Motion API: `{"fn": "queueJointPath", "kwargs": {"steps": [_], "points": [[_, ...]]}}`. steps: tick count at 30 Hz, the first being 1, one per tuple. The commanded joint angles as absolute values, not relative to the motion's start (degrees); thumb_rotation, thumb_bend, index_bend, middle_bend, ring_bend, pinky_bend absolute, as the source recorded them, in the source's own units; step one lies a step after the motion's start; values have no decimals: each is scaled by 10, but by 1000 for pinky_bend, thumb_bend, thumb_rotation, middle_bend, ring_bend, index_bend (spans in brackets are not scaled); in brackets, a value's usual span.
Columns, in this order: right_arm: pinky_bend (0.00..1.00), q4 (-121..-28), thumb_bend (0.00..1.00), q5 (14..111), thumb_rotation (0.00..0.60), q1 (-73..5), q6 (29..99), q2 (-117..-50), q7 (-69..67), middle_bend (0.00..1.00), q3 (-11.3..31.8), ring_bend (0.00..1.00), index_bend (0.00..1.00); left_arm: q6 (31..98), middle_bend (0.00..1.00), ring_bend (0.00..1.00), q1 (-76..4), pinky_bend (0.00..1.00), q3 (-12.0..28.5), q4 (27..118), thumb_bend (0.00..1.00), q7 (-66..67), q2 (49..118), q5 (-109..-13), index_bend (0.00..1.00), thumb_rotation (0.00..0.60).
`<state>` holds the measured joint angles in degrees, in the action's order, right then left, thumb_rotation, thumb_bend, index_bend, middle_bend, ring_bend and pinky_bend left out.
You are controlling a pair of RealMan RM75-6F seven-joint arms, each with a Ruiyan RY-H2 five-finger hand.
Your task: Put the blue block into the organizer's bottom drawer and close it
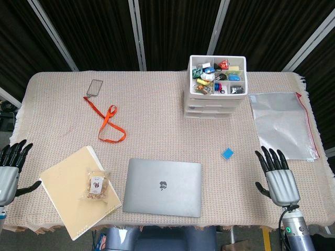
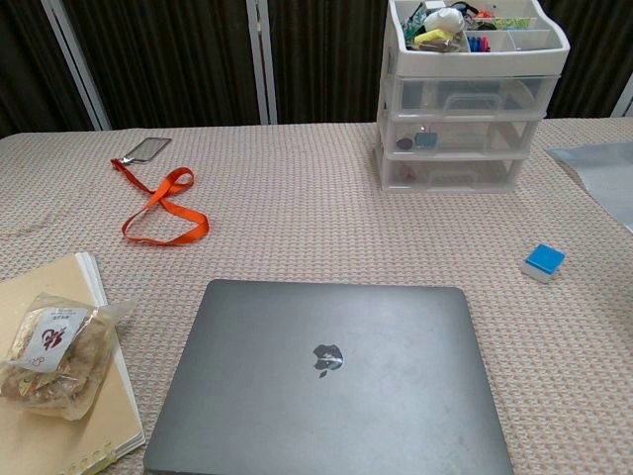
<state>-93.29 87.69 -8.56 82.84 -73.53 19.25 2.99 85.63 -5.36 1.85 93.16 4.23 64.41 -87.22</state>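
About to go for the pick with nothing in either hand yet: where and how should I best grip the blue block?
Use the right hand, the nearer one, open with fingers spread. The blue block lies flat and alone on the cloth, low and squarish, between the laptop and the plastic pouch. Probably come down from above and pinch its two opposite side faces; the low profile leaves little to grip from the side.

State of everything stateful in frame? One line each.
Laptop: lid closed, flat on table.
Organizer: all three drawers shut, top tray full of small items.
Blue block: on table, untouched.
Zip pouch: lying flat; whether it is zipped cannot be told.
Snack bag: lying on the notebook.
Notebook: closed.
Lanyard: loose on table.
Left hand: open, empty.
Right hand: open, empty.
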Motion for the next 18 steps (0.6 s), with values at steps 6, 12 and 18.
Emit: {"fn": "queueJointPath", "kwargs": {"steps": [6, 12, 18], "points": [[23, -933, 137, 877, 600, -86, 828, -735, 193, 0, 30, 0, 81, 856, 0, 0, -54, 0, 19, 932, 142, 44, 644, -871, 24, 600], [23, -935, 136, 877, 600, -86, 829, -735, 191, 0, 30, 0, 81, 856, 0, 0, -54, 0, 19, 931, 142, 45, 645, -870, 24, 600], [23, -937, 136, 877, 600, -86, 827, -736, 192, 0, 30, 0, 81, 852, 0, 0, -55, 0, 19, 931, 143, 44, 644, -868, 24, 600]]}}
